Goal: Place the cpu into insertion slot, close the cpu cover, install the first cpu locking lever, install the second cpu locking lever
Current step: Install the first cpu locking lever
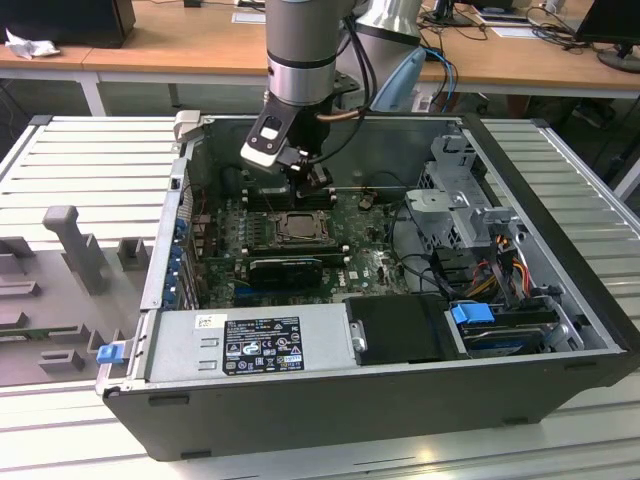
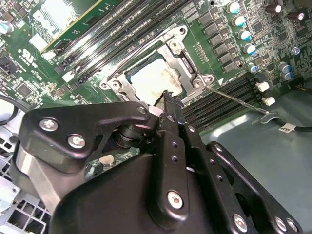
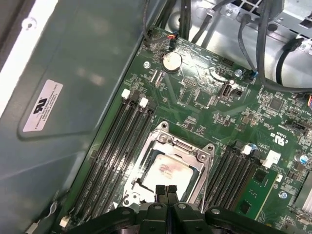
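The cpu lies flat in the insertion slot on the green motherboard, its pale face showing a smear. The silvery cpu cover lies down over it, framing the chip. A thin wire locking lever sticks out from one socket corner, across the memory slots, towards the case wall. My gripper is shut with nothing between its fingers. Its tips hang right at the edge of the cover; I cannot tell whether they touch. In the exterior view the gripper is just behind the socket.
Long black memory slots flank the socket on both sides. A black card lies in front of it. The power supply sits at the case front, and a drive cage with cables at the exterior view's right. Case walls enclose everything.
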`<state>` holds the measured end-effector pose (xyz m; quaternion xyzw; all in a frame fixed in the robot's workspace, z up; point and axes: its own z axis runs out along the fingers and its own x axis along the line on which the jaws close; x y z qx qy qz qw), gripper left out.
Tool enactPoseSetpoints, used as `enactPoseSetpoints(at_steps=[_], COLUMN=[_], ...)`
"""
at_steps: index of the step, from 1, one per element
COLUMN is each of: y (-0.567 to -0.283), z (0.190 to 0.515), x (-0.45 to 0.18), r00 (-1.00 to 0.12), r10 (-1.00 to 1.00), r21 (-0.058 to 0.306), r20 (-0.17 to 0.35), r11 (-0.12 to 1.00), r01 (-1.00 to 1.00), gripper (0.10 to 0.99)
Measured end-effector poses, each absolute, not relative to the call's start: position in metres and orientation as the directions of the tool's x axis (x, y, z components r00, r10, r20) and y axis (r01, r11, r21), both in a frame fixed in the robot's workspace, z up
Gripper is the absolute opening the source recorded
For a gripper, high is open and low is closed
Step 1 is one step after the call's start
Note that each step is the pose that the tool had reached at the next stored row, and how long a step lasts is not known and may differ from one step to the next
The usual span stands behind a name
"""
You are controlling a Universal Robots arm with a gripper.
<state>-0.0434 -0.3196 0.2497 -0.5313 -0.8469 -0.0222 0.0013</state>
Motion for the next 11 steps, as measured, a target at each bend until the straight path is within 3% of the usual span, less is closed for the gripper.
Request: enactPoseSetpoints(at_steps=[11], y=[-0.3196], z=[0.2497], x=[-0.0435], r00=[-0.6], r10=[0.799], r21=[0.036], r20=[0.026], r11=[0.599], r01=[0.8], gripper=[0.106])
